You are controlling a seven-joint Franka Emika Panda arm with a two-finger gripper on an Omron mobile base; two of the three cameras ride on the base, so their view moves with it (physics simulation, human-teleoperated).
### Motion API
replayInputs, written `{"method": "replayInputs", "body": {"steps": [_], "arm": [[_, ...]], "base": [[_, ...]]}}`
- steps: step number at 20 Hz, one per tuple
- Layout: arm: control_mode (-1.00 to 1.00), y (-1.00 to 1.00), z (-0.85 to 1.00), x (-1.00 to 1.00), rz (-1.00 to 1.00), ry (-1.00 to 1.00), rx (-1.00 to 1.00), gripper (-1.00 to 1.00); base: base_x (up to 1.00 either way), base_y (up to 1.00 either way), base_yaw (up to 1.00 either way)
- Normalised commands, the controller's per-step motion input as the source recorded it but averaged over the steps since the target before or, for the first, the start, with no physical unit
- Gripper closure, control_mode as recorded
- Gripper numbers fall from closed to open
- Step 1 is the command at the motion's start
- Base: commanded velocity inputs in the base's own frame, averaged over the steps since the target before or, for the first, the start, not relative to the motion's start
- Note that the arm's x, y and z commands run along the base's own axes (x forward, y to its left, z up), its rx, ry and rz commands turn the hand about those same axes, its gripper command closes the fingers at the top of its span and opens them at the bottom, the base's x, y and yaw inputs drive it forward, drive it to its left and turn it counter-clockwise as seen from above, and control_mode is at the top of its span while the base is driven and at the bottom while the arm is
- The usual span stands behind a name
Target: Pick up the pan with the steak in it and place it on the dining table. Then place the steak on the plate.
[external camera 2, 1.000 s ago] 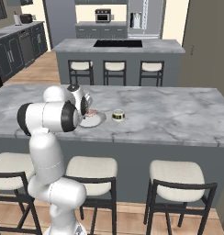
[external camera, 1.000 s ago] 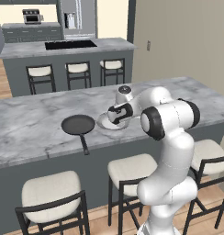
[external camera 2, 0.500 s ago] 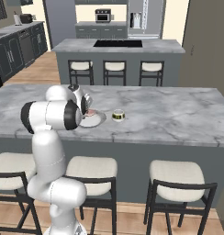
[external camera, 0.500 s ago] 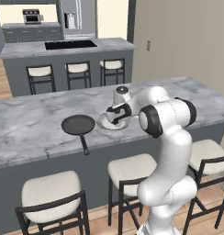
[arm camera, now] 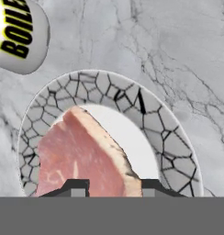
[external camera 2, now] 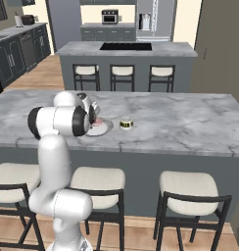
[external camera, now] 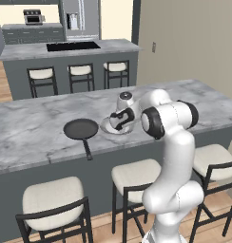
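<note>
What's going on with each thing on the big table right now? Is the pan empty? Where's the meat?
pan: empty, flat on the dining table, handle toward the stools.
steak: between the hand's fingers, over the plate.
plate: flat on the table, beside the pan.
hand: closed on the steak, just above the plate.
small round tin: upright, beside the plate.

Pinks, greys and black on the marble table

The steak [arm camera: 81, 153] is pinkish-red with a pale tan edge; the plate [arm camera: 166, 137] has a grey crackle-patterned rim and white centre; the pan [external camera: 81, 128] is black; the table [external camera: 32, 128] is grey-white veined marble.
</note>
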Motion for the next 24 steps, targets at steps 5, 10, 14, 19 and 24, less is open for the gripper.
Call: {"method": "replayInputs", "body": {"steps": [5,10,14,19,24], "arm": [[-1.0,0.04,-0.22,0.23,-0.01,0.0,0.01,1.0],[-1.0,0.01,-0.22,0.2,-0.01,0.0,0.02,1.0],[-1.0,0.05,-0.2,0.2,-0.01,0.0,0.01,1.0],[-1.0,0.06,-0.16,0.18,-0.02,0.0,0.0,-1.0],[-1.0,0.01,-0.02,0.13,-0.02,0.01,0.0,-1.0]], "base": [[0.0,0.0,0.0],[0.0,0.0,0.0],[0.0,0.0,0.0],[0.0,0.0,0.0],[0.0,0.0,0.0]]}}
